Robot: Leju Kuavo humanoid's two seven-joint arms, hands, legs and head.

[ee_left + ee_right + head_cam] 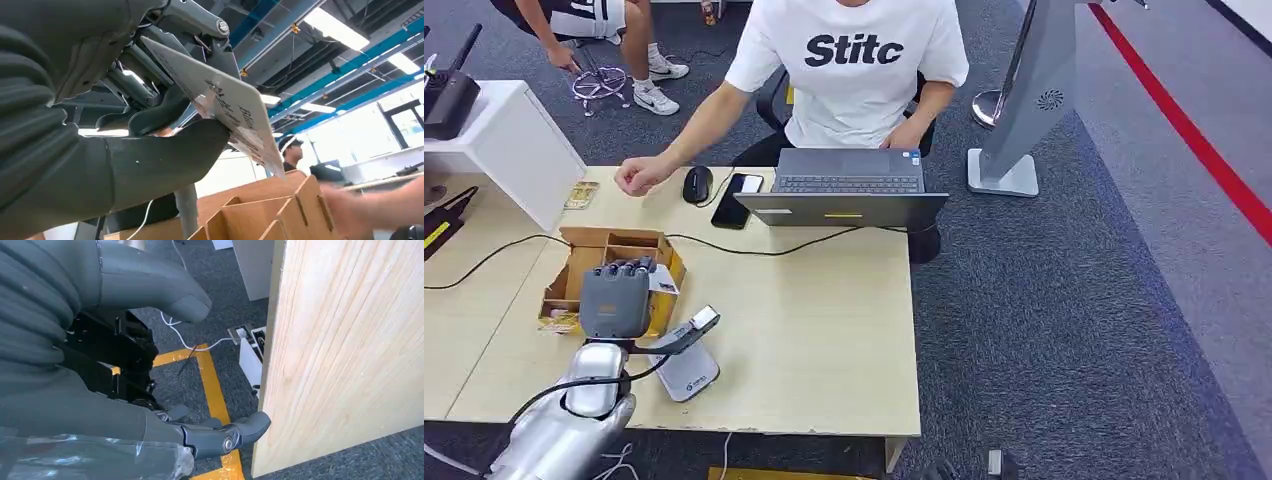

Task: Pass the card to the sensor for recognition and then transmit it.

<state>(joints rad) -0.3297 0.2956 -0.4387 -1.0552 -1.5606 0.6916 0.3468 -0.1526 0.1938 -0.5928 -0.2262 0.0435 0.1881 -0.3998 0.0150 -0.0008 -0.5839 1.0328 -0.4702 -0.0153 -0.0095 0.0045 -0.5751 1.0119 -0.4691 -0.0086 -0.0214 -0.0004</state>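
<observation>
My left hand hovers above the compartmented cardboard box on the table's left part. It pinches a white printed card between thumb and fingers; a corner of the card sticks out on the hand's right. The grey card sensor, a flat box, lies just right of the hand near the table's front edge. My right hand hangs low beside the table's wooden side panel, fingers apart, holding nothing.
A person in a white T-shirt sits behind an open laptop, one hand reaching out near a mouse and phone. A black cable crosses the table. Yellow floor tape runs below my right hand.
</observation>
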